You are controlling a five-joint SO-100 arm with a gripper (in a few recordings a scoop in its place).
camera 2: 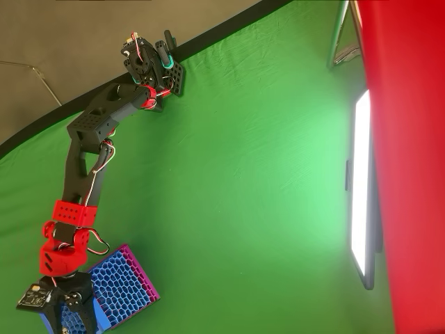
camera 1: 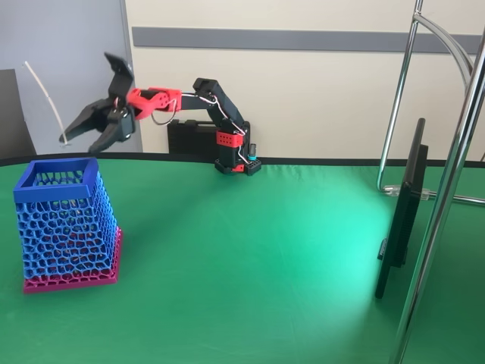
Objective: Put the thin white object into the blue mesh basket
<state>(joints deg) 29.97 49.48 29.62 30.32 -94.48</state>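
The blue mesh basket (camera 1: 64, 220) with a magenta base stands on the green cloth at the left; in the overhead view the basket (camera 2: 122, 282) lies at the bottom left. My gripper (camera 1: 81, 142) hangs above the basket's rim with its jaws spread open, and from overhead the fingers sit over the basket's middle. The thin white object (camera 1: 47, 95) rises up and to the left in a slight curve. Its lower dark tip is at the end of the left finger (camera 1: 72, 130). I cannot tell whether it touches the finger.
A dark flat screen (camera 1: 402, 220) stands edge-on at the right beside shiny metal stand tubes (camera 1: 447, 189). A black case (camera 1: 189, 138) sits behind the arm's base (camera 1: 236, 163). From overhead, a red shape (camera 2: 410, 139) near the camera covers the right side.
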